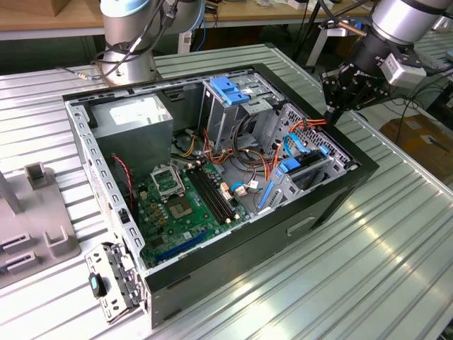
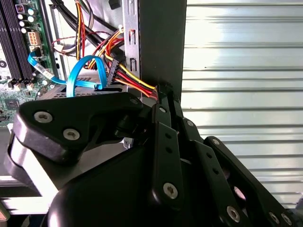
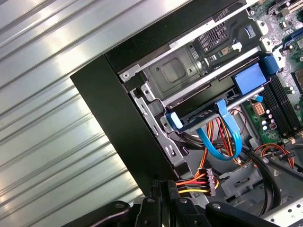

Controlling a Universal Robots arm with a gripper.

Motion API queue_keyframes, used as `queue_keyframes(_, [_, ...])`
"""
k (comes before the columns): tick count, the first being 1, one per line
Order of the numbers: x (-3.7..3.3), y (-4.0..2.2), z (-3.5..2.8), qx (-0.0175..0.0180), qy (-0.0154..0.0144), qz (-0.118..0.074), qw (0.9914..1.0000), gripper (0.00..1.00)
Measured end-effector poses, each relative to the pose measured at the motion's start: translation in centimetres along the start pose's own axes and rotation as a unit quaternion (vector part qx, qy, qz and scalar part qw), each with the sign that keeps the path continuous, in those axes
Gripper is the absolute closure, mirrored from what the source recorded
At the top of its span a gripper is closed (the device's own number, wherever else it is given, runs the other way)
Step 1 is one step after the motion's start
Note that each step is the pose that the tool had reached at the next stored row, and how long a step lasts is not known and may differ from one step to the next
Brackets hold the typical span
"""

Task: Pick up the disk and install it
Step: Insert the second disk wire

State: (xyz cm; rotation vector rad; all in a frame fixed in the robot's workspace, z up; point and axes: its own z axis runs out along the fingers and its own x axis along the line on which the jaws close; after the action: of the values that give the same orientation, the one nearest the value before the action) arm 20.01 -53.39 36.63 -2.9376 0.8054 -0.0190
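Exterior view: computer case (image 1: 333, 205) holds disk (image 1: 309, 170) in bay; tool (image 1: 334, 113) narrow, holding cable.

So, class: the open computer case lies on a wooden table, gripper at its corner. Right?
No: the table is ribbed metal, not wooden, as the exterior view shows. The open computer case does lie on it, gripper at its corner.
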Motion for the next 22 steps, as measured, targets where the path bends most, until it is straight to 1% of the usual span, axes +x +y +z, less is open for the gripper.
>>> queue_keyframes(9, [-0.01,-0.02,-0.01,0.0001,-0.0001,0.0,1.0,0.84])
queue_keyframes(10, [-0.01,-0.02,-0.05,0.0001,-0.0001,0.0,1.0,0.84])
queue_keyframes(12, [-0.01,-0.05,-0.39,0.0,0.0,0.0,1.0,0.84])
queue_keyframes(14, [-0.01,-0.06,-0.51,0.0001,0.0,0.0,1.0,0.84])
queue_keyframes(18, [-0.02,-0.07,-0.55,0.0,0.0,0.0,1.0,0.84])
queue_keyframes(22, [-0.19,0.08,-0.57,0.0,0.0,0.0,1.0,0.84])
